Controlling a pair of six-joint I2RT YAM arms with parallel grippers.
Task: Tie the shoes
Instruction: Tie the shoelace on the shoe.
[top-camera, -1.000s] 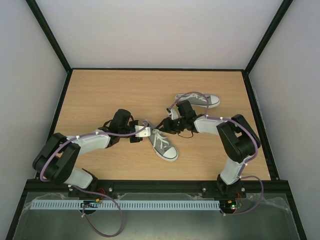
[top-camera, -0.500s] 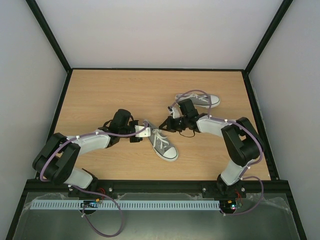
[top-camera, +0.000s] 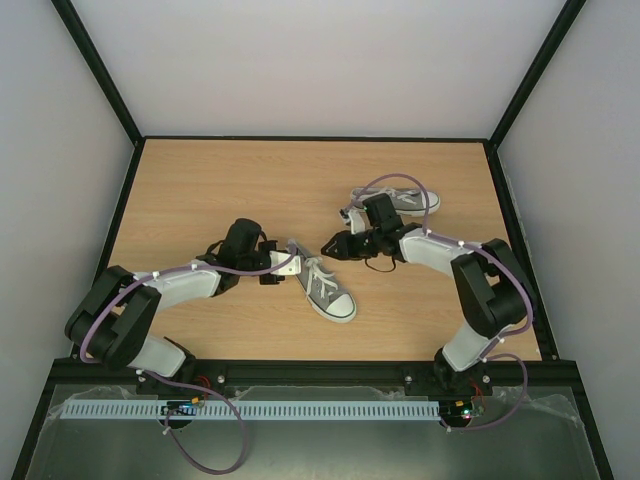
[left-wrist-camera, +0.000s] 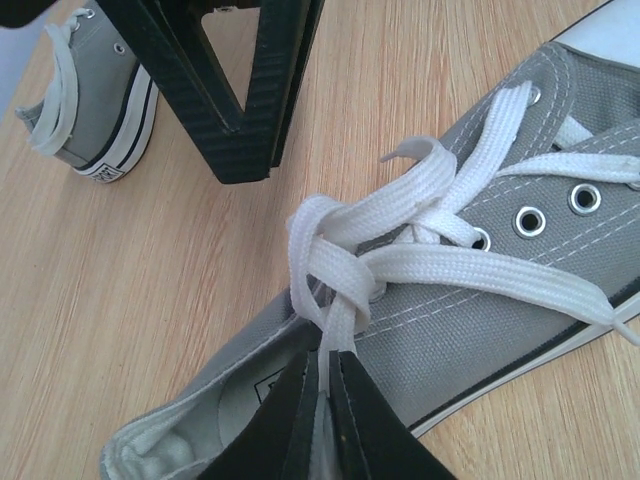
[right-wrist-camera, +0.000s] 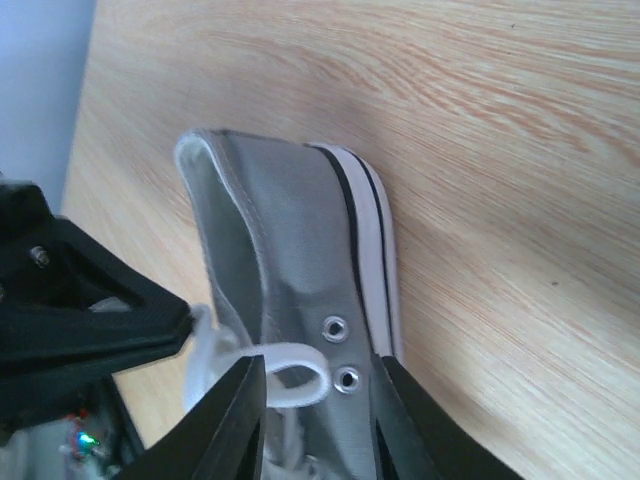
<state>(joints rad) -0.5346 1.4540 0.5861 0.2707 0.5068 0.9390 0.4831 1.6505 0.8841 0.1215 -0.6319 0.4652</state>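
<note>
Two shoes: the near shoe (top-camera: 325, 287) lies at the middle of the table (top-camera: 200, 190), the far shoe (top-camera: 425, 202) behind it to your right. Your left claw (left-wrist-camera: 322, 400) is clenched on the near shoe's lace (left-wrist-camera: 400, 265) by the knot. Your right claw (right-wrist-camera: 318, 385) stands released, fingers in the air beside that shoe.

My fingers (left-wrist-camera: 372, 432) are matt black plastic; laces (left-wrist-camera: 440, 265) woven cloth, shoe (left-wrist-camera: 480, 340) grey canvas, eyelets (left-wrist-camera: 529, 221) shiny metal, table (left-wrist-camera: 150, 290) smooth wood.

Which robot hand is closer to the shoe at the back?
Right. The right gripper is a little way in front and left of the back shoe. The left gripper is farther off, pinching a lace on the front shoe.
</note>
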